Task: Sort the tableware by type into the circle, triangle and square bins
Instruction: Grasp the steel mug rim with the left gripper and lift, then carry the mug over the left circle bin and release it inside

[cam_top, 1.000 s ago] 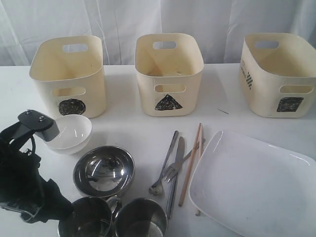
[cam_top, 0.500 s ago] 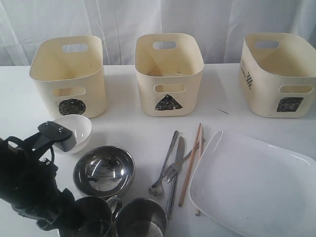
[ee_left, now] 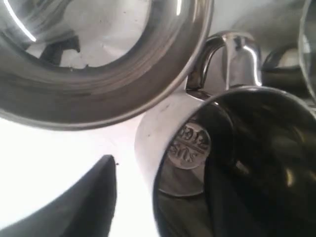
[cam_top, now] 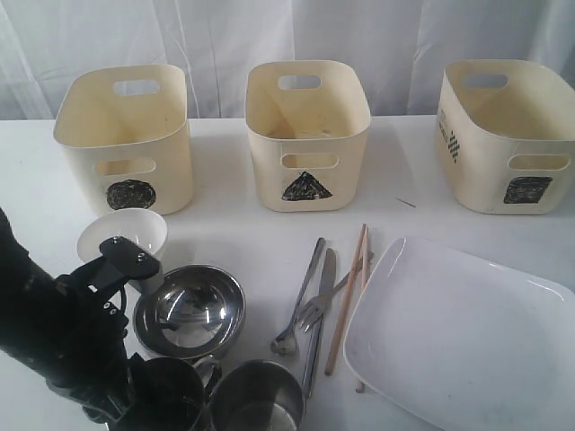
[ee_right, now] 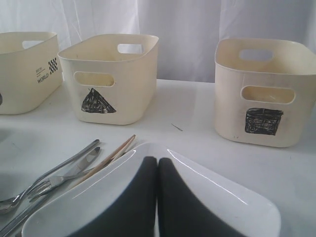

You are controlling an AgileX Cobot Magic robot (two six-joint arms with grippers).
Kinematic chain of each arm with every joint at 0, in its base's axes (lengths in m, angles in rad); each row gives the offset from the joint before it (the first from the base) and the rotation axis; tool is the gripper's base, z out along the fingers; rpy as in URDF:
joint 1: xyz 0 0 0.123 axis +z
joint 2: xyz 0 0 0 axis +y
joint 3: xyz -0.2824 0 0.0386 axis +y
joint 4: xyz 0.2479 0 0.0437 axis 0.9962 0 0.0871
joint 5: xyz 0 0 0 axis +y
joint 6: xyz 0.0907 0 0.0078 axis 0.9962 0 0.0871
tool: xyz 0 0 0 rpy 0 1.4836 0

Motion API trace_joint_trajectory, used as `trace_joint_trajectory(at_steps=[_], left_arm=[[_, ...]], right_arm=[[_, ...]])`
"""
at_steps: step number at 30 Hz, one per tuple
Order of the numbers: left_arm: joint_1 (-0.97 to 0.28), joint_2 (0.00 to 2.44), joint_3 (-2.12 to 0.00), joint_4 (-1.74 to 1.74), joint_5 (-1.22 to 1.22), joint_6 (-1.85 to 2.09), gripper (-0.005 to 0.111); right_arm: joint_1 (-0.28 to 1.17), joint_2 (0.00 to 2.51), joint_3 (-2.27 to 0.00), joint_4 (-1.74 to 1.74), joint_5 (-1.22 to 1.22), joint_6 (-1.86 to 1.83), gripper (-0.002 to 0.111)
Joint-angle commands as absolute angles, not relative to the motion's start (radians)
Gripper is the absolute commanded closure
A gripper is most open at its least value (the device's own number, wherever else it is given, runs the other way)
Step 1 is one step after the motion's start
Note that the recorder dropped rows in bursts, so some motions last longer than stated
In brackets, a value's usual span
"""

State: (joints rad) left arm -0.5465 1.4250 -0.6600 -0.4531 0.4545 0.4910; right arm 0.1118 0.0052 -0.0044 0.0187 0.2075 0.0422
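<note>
Near the front edge of the exterior view, my left arm [cam_top: 63, 332] reaches down to the left steel mug [cam_top: 166, 395]. In the left wrist view my left gripper [ee_left: 165, 190] is open and straddles the mug's wall [ee_left: 163, 128]. One finger [ee_left: 84, 202] is outside and clear of the wall, while the other is a dark shape inside the mug. The steel bowl [cam_top: 190, 312] lies just beyond, with the small white bowl [cam_top: 123, 235] behind it. My right gripper [ee_right: 157, 163] is shut, empty, over the white plate [ee_right: 222, 197]. The circle [cam_top: 121, 135], triangle [cam_top: 307, 135] and square [cam_top: 508, 135] bins stand at the back.
A second steel mug [cam_top: 256, 395] stands right beside the first. Fork, spoon and knife [cam_top: 310, 305] and wooden chopsticks [cam_top: 349, 292] lie between the bowls and the plate [cam_top: 458, 337]. A white curtain hangs behind the table.
My left arm has swung right and down from the white bowl's side to the left mug. The white bowl still shows only in part. Nothing else has moved.
</note>
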Motion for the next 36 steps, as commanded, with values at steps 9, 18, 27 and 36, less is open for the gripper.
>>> trace_joint_trajectory(at_steps=[9,18,27,36], left_arm=[[-0.549,1.430,-0.665,-0.397,0.411,0.500,0.107],[-0.549,1.413,-0.687,-0.369,0.527,0.492,0.107],[-0.549,1.283,-0.816,-0.118,0.748,0.326,0.107],[-0.545,1.183,-0.988,0.299,0.618,0.084,0.107]], right_arm=[[0.109,0.000,0.000,0.014,0.202,0.047,0.108],[0.109,0.000,0.000,0.014,0.202,0.047,0.108],[0.109,0.000,0.000,0.014,0.202,0.047,0.108],[0.109,0.000,0.000,0.014,0.202,0.047,0.108]])
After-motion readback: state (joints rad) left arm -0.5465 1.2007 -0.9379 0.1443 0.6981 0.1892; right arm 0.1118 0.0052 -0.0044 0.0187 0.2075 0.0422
